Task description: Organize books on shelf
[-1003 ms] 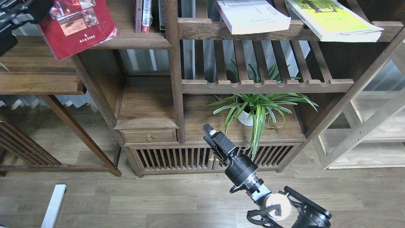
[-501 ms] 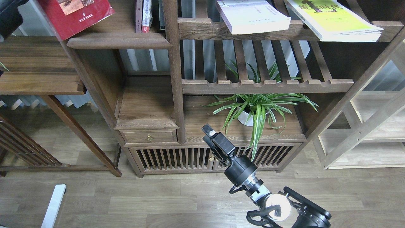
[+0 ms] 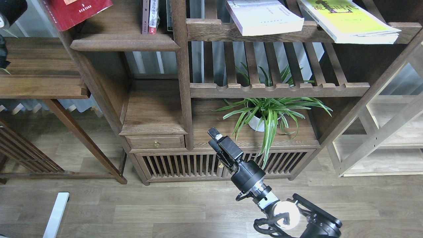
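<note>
The dark red book [image 3: 77, 11] is at the top left, tilted, its lower corner over the left end of the solid shelf [image 3: 124, 42]; most of it is cut off by the top edge. Only a dark part of my left arm [image 3: 11, 8] shows in the corner; its gripper is out of view. The white thick book [image 3: 264, 16] and the yellow-green book [image 3: 350, 19] lie flat on the upper slatted rack, overhanging its front rail. My right gripper [image 3: 216, 137] is low in front of the cabinet, empty, its fingers too close to tell apart.
Several upright books [image 3: 150, 16] stand at the shelf's right end. A potted spider plant [image 3: 264, 115] sits below the scalloped rack [image 3: 277, 89]. A side table [image 3: 39, 79] is at left, a pale wooden rack [image 3: 380, 138] at right, a small drawer [image 3: 155, 142] below.
The red book has moved up. My left arm rose but is still partly in view. My right gripper shifted slightly left.
</note>
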